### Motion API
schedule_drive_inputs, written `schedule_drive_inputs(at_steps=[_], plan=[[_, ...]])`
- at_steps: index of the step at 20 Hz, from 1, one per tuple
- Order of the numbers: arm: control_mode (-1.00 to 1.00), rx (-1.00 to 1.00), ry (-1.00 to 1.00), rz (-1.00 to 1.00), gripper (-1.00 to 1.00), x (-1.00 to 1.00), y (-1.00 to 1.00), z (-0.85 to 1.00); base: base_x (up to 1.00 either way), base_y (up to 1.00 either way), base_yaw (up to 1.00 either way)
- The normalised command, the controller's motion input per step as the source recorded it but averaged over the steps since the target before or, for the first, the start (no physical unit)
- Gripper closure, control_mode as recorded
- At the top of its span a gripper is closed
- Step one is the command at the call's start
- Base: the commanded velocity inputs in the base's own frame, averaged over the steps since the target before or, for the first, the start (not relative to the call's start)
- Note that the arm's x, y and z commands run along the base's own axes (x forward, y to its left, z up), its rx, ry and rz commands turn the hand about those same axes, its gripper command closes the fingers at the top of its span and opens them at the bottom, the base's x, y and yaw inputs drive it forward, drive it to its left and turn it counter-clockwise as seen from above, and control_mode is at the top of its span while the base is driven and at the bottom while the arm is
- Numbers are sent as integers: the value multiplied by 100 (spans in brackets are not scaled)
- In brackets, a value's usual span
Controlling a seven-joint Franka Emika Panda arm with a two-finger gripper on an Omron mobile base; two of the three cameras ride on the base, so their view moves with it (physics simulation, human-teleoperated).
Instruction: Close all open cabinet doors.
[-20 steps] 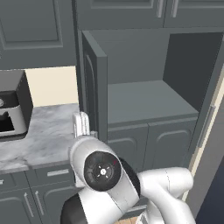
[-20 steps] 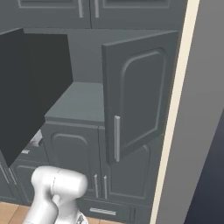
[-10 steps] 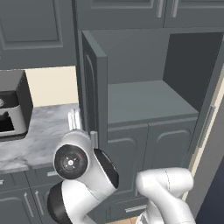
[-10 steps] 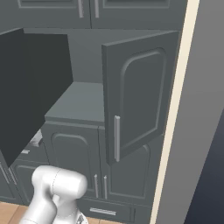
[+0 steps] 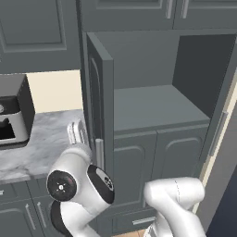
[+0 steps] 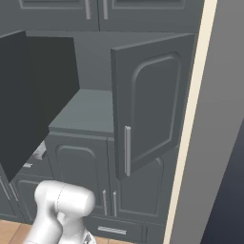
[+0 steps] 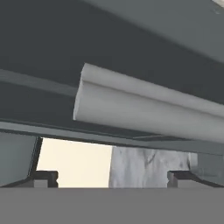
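Two cabinet doors stand open on the dark grey cabinet. The left door [image 5: 101, 106] swings out toward me, almost edge-on, and its dark inner face [image 6: 33, 95] fills the left of the right base view. The right door [image 6: 152, 105] hangs open with its silver handle [image 6: 127, 150] facing me, and it shows again at the right edge [image 5: 222, 115]. My gripper [image 5: 77, 133] is open, on the outer side of the left door next to its handle [image 5: 98, 152]. That silver handle [image 7: 148, 109] lies just beside my gripper [image 7: 111, 178], with nothing between the fingertips.
A marble counter [image 5: 41, 148] with a black appliance [image 5: 14, 115] on it lies left of the open door. Shut lower doors [image 5: 157, 162] sit under the open shelf [image 5: 152, 104]. A cream wall edge [image 6: 190, 143] borders the cabinet on the right.
The arm's big elbow joint has swung left and down. The hand has stayed by the left door's outer face, slightly lower. Both doors are unmoved.
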Motion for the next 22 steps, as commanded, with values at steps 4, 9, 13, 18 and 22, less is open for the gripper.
schedule_drive_inputs(at_steps=[4,9,13,18,22], plan=[[-100,-3,-3,-19,-100,26,-10,-16,0,0,0],[-100,0,-6,-22,-100,7,-5,0,0,0,0],[-100,0,-1,-30,-100,0,-8,-1,0,0,0],[-100,0,0,-34,-100,-2,-19,-6,0,0,0],[-100,0,0,-34,-100,9,-45,-12,0,0,0]])
